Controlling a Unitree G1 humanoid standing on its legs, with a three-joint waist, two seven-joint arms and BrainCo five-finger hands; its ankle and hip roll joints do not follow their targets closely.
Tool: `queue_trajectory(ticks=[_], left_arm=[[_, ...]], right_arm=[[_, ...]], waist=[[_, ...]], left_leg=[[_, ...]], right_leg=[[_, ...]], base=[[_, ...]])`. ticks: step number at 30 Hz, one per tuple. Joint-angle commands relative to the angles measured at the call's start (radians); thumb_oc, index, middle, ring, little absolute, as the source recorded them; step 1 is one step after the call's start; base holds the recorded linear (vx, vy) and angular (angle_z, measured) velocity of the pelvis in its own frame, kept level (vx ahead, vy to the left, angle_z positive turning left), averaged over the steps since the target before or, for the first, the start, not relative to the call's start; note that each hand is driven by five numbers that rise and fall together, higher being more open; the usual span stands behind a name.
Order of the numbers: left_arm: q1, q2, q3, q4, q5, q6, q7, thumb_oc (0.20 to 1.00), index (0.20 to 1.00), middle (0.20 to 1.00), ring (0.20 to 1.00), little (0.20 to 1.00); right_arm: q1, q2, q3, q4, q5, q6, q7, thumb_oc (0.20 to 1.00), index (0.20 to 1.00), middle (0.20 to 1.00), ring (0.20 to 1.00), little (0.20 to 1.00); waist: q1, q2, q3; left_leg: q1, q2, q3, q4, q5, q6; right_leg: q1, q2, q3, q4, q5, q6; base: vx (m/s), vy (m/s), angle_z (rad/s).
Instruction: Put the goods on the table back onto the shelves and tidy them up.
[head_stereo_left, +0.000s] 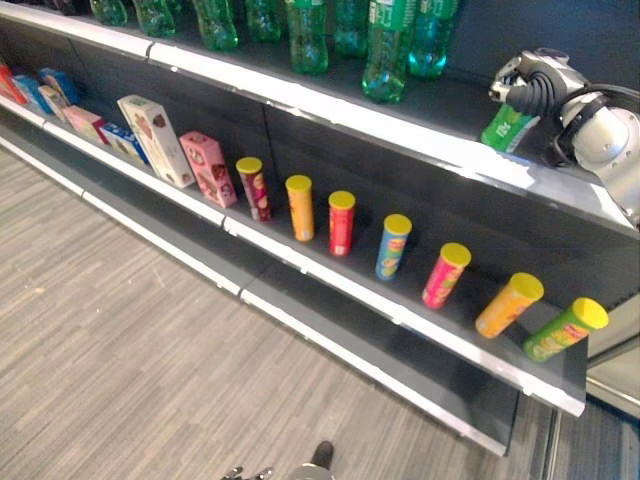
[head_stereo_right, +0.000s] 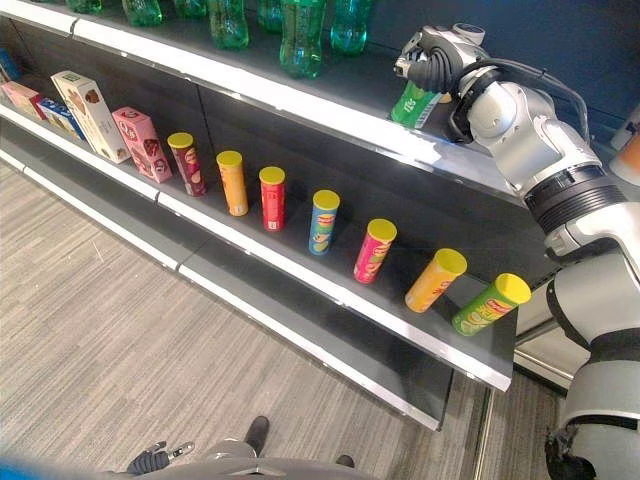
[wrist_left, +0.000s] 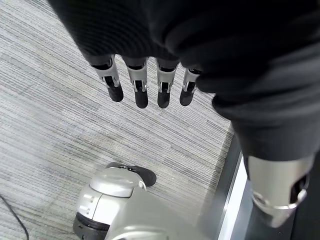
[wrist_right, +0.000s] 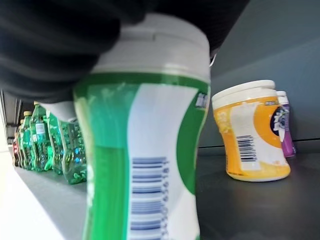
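- Right hand (head_stereo_right: 432, 62) at 1 o'clock on the upper shelf (head_stereo_right: 300, 100), fingers wrapped round a green jar (wrist_right: 145, 150) that is upright.
- Orange jar (wrist_right: 252, 135) near it on the same shelf.
- Left hand (wrist_left: 145, 85) hangs over the floor (wrist_left: 60, 115), fingers straight, spread, holding nothing.

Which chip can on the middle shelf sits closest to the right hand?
The pink can, third from the row's right end, below the right hand; the others stand further off.

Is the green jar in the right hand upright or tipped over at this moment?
Upright. The green jar stands lid up in the right hand above the upper shelf, like the orange jar beside it.
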Motion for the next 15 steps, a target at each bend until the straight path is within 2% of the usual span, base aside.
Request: queue_trajectory(ticks=[1,15], left_arm=[[-0.045,0.069,-0.009,0.016,-0.042,-0.015,-0.004,1.0,1.0,1.0,1.0,1.0],[-0.063,0.079,-0.012,0.013,-0.025,-0.012,-0.009,1.0,1.0,1.0,1.0,1.0]], right_arm=[[-0.105,-0.018,0.07,0.023,-0.044,-0.005,-0.003,0.2,0.2,0.2,0.2,0.2],[-0.104,-0.029,0.066,0.059,-0.075,0.003,-0.007,0.2,0.2,0.2,0.2,0.2]], waist=[[0.024,-0.056,0.006],[0.005,-0.057,0.003]], left_leg=[[0.051,0.035,0.066,0.006,-0.088,-0.046],[0.062,0.044,0.086,0.005,-0.094,-0.049]], right_leg=[[-0.01,-0.043,0.044,0.063,-0.068,0.02],[-0.004,-0.041,0.049,0.057,-0.066,0.019]], base=[[0.0,0.0,0.0],[0.0,0.0,0.0]])
